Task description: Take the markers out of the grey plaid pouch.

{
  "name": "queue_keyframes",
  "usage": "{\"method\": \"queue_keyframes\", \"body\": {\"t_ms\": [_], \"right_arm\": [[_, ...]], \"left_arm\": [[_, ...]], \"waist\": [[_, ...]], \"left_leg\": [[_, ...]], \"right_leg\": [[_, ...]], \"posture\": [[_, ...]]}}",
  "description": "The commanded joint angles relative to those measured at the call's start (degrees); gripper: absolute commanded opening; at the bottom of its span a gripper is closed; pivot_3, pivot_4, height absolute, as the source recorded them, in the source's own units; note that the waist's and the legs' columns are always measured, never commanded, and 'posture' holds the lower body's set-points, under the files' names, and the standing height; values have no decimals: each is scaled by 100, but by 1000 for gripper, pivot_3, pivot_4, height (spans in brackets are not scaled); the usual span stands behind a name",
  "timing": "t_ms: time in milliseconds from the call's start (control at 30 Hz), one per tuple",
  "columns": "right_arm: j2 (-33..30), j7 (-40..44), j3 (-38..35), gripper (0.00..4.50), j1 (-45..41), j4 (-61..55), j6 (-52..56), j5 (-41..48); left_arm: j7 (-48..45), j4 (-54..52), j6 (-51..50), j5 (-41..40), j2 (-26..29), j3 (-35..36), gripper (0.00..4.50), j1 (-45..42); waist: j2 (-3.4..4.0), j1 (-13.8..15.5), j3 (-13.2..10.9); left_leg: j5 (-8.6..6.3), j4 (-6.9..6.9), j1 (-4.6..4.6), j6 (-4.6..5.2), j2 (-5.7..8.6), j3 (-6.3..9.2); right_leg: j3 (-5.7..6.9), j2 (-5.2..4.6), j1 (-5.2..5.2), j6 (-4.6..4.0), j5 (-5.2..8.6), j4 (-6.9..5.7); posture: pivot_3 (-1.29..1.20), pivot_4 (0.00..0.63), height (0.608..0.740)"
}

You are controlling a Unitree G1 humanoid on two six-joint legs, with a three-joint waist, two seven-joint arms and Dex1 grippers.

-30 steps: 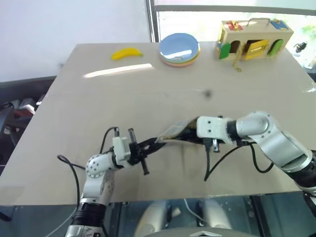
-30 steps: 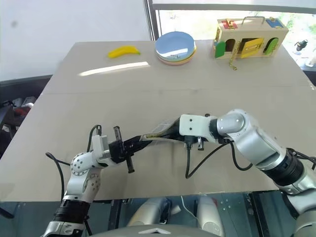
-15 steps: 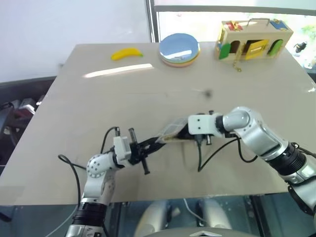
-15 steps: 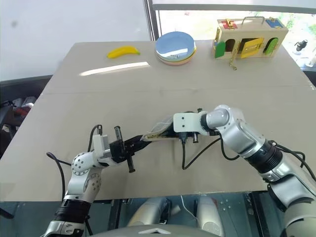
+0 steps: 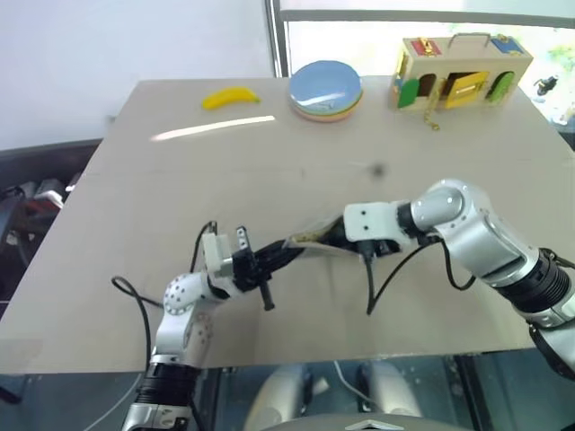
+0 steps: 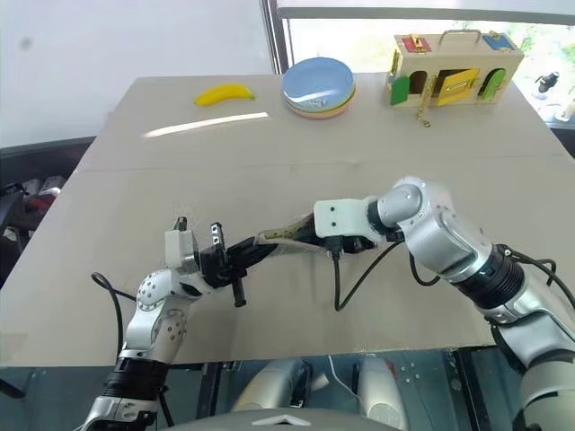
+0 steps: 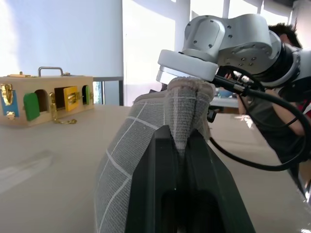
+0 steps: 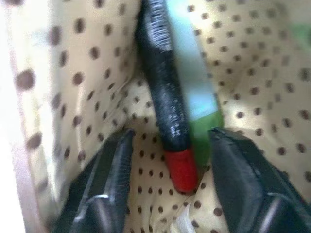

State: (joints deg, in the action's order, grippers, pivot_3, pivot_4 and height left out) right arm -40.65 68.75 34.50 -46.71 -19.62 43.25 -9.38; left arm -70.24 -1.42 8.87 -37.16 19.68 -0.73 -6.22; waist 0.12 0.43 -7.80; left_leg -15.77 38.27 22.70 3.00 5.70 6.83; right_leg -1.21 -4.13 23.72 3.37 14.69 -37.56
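Observation:
The grey plaid pouch (image 5: 308,239) hangs just above the table (image 5: 180,180), stretched between my two grippers. My left gripper (image 7: 178,132) is shut on one end of the pouch (image 7: 127,145), pinching the fabric between its fingers. My right gripper (image 8: 171,141) is inside the pouch's open mouth and is open, its black fingers (image 8: 109,189) standing on either side of the markers. A dark marker with a red cap (image 8: 165,107) and a pale greenish marker (image 8: 197,92) lie side by side against the tan dotted lining (image 8: 73,97). In the eye views the markers are hidden inside the pouch.
At the far side of the table are a yellow banana (image 5: 231,96), a stack of plates (image 5: 326,88) and a wooden lock box (image 5: 463,72). A person (image 7: 286,41) sits behind the right arm. The table's near edge runs just below my arms.
My right wrist has moved left and a little up, toward the pouch mouth. The left wrist has rolled while keeping its grip on the pouch end.

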Motion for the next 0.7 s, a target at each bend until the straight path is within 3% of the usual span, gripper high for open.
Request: {"method": "queue_keyframes", "body": {"t_ms": [33, 200, 467, 633, 700], "right_arm": [[-81, 93, -83, 2341, -154, -332, 293, 14], [-14, 9, 269, 2341, 66, -186, 227, -123], [139, -241, 570, 2341, 187, 953, -521, -528], [120, -199, 387, 390, 245, 897, -563, -505], [85, -183, 254, 280, 257, 752, -495, -449]], "left_arm": [[-219, -213, -229, -253, 3, -9, 0, -45], [-443, 143, -317, -161, -136, -59, 0, -195], [-710, 580, -354, -50, -278, -59, 0, -489], [-792, 676, -326, -27, -288, -19, 0, -533], [-810, 677, -317, -13, -292, -1, 0, -514]], "waist": [[0, 2, 0], [0, 13, 0], [-5, 9, 3], [-9, 10, 6], [-9, 17, 6]], "left_leg": [[0, 0, 0, 0, 0, 0], [0, 1, 0, 0, 1, 0], [1, 5, -3, -1, 1, -2], [2, 9, -7, -3, 1, -1], [2, 8, -7, -3, 1, -1]], "right_leg": [[0, 0, 0, 0, 0, 1], [2, -1, -1, 0, 0, 2], [1, 0, -2, 0, 0, -5], [0, 0, -5, 0, 0, -10], [0, 0, -4, 0, 0, -9]], "posture": [[0, 150, 740], [0, 150, 740], [0, 150, 740], [0, 150, 740], [0, 150, 740]]}}
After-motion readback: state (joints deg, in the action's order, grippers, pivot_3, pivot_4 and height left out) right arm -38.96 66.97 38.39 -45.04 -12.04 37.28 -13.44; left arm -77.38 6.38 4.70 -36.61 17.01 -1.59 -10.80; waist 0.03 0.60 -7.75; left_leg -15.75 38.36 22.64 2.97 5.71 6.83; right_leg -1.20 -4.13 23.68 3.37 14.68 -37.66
